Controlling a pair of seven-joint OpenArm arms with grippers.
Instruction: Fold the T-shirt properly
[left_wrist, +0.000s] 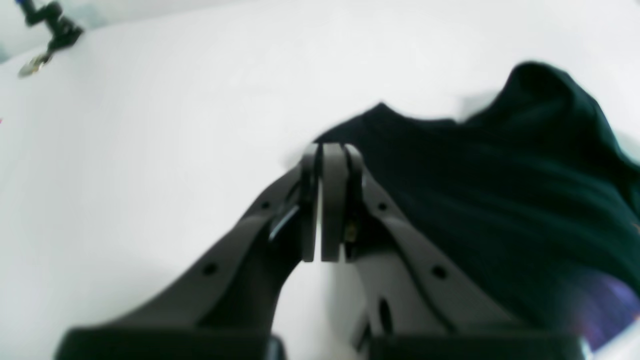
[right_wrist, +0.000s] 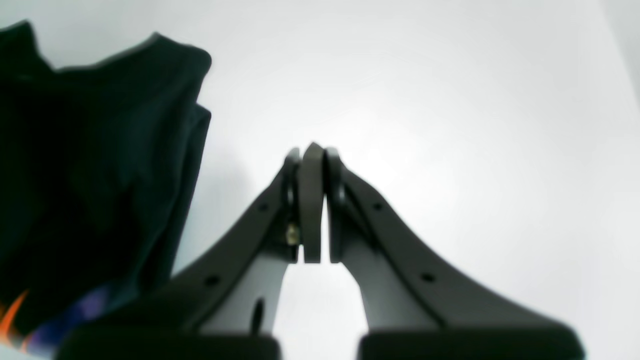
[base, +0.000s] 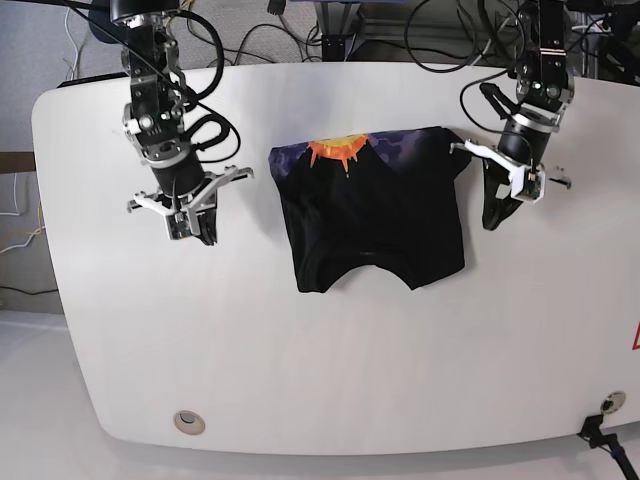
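Observation:
The T-shirt (base: 375, 205) lies folded into a rough rectangle on the white table (base: 320, 350), black side up, with a purple band and an orange-yellow motif along its far edge. My left gripper (base: 495, 217) hangs just off the shirt's right edge, shut and empty. In the left wrist view its closed fingertips (left_wrist: 330, 150) sit beside the black cloth (left_wrist: 500, 190). My right gripper (base: 198, 232) is well to the shirt's left, also shut on nothing. The right wrist view shows it (right_wrist: 312, 150) over bare table with the shirt (right_wrist: 90, 175) off to the left.
Cables and equipment crowd the floor behind the table's far edge. A round grommet (base: 187, 421) sits near the front left corner. A black clamp (base: 600, 430) grips the front right edge and shows again as a dark clamp (left_wrist: 50, 25) in the left wrist view.

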